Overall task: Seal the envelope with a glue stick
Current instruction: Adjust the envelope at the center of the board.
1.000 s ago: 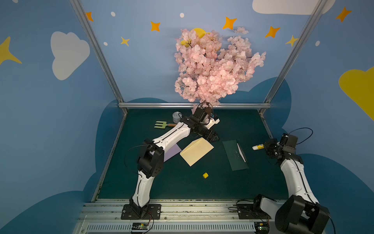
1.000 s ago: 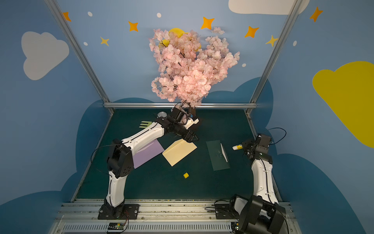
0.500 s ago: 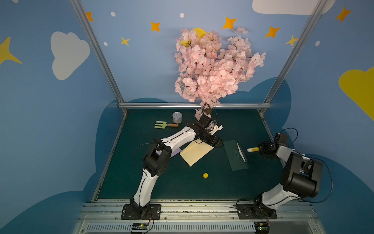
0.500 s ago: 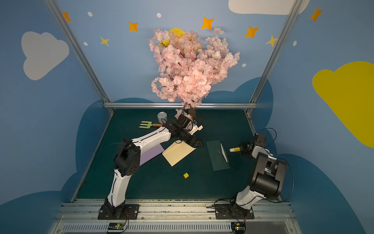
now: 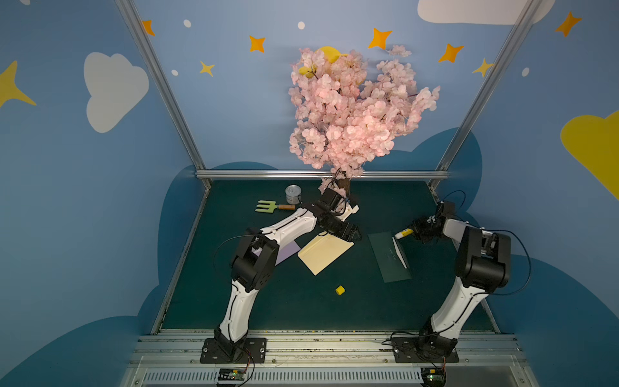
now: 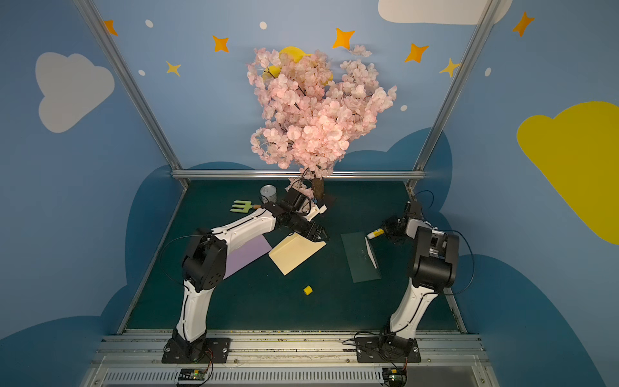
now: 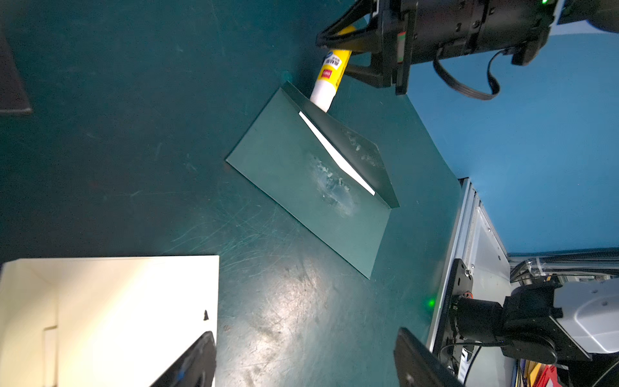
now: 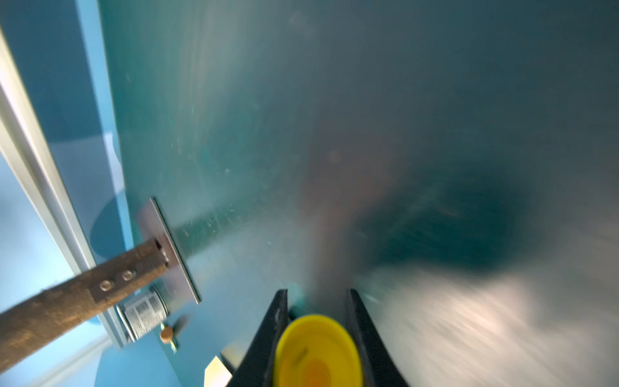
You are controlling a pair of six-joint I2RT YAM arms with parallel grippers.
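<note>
Cream envelope (image 5: 326, 253) seemingly under end effector (image 5: 352, 234)

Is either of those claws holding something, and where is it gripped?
The right gripper clamps the glue stick by its yellow rear end. The left gripper is open, holding nothing.

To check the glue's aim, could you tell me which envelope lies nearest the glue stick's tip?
The dark green envelope, by the glue stick in the right gripper; the cream envelope and the lilac envelope lie farther away.

A tin can (image 5: 293, 194) and a pink blossom tree (image 5: 351, 110) stand at the back edge of the table (image 5: 294, 311). A pale green hand fork (image 5: 268, 206) lies beside the can. A dark green envelope (image 5: 390, 256) lies toward the right edge, and a lilac envelope (image 6: 246, 256) toward the left.
</note>
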